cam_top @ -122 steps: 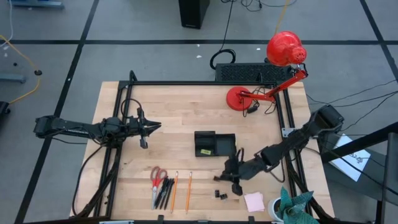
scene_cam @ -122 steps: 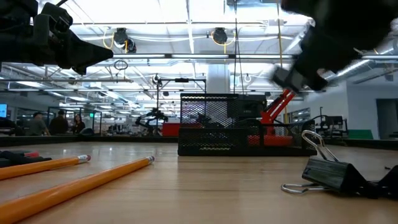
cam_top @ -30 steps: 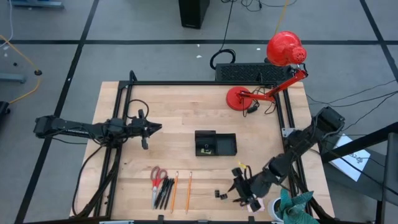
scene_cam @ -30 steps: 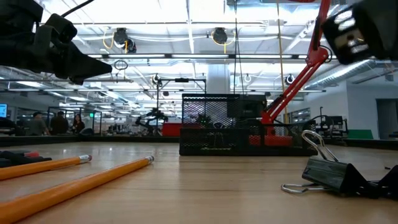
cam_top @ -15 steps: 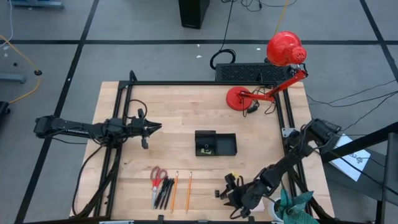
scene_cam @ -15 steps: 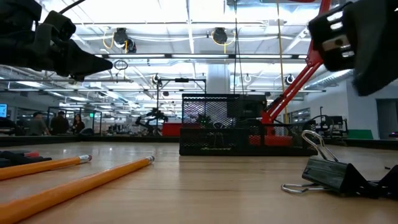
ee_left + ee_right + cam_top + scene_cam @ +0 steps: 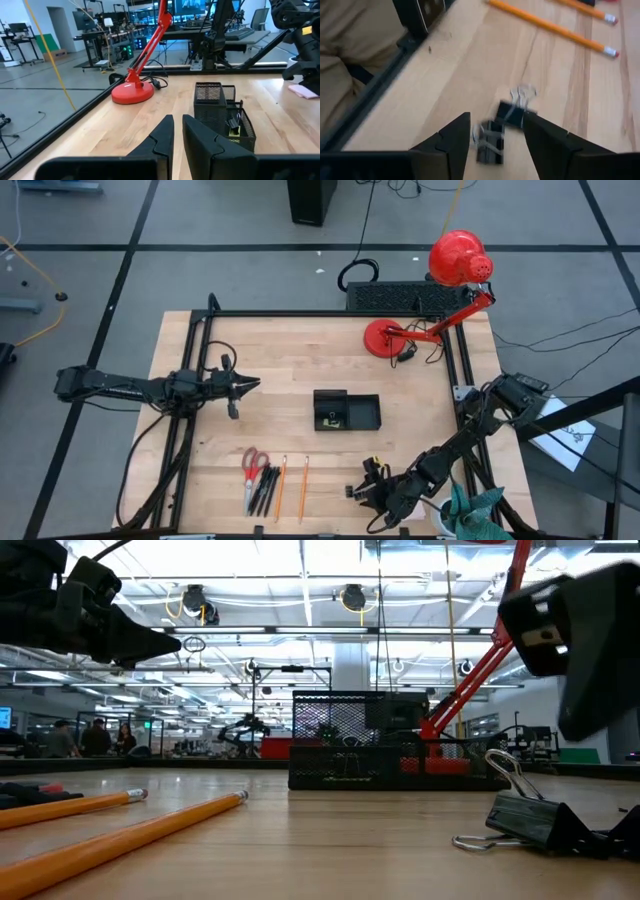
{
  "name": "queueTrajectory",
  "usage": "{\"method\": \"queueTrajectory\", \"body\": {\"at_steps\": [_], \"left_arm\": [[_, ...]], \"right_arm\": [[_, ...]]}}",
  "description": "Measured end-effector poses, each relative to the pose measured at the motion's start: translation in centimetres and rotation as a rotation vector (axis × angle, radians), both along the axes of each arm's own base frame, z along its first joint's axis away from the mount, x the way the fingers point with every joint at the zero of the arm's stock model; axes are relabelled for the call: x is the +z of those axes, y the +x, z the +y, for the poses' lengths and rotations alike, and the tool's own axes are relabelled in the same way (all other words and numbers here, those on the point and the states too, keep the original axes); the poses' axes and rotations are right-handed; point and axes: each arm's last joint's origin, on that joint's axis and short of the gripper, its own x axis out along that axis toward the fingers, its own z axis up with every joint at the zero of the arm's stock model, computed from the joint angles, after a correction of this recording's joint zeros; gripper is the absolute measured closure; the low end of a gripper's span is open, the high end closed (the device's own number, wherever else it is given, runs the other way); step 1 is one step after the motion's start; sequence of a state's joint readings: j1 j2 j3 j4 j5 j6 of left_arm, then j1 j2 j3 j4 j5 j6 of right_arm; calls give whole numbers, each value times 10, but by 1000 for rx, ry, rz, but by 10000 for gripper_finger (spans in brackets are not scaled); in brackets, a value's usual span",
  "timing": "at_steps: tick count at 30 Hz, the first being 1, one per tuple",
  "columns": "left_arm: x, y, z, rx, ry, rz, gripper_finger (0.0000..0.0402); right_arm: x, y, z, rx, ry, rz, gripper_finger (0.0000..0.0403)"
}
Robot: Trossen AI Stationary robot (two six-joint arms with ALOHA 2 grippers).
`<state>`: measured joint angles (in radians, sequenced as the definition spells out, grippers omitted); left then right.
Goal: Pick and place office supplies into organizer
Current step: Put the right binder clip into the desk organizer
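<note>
Binder clips [image 7: 501, 131], two, flat on the near right of the table [image 7: 300, 360], right of the pencils [image 7: 292, 485] and well apart from the organizer [image 7: 346, 411] at centre. Right gripper [image 7: 496, 131] now low over them, moved in from over the sticky-note spot a second ago, fingers apart and narrowing, straddling the clips, nothing clamped yet. Likely the start of a clip pickup. Left gripper [image 7: 177, 132] parked at far left, fingers nearly together, empty.
</note>
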<state>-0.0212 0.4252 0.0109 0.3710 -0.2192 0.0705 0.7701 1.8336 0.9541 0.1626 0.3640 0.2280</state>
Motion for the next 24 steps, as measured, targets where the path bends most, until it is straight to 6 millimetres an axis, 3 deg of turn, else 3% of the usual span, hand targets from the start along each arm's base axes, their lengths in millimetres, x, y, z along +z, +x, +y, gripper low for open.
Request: {"method": "queueTrajectory", "body": {"at_steps": [14,24], "left_arm": [[0,0,0,1,-27,-5,355],[0,0,0,2,-53,-10,355]], "right_arm": [[-2,-4,3,43,23,37,302],[-2,-2,1,21,34,42,396]]}}
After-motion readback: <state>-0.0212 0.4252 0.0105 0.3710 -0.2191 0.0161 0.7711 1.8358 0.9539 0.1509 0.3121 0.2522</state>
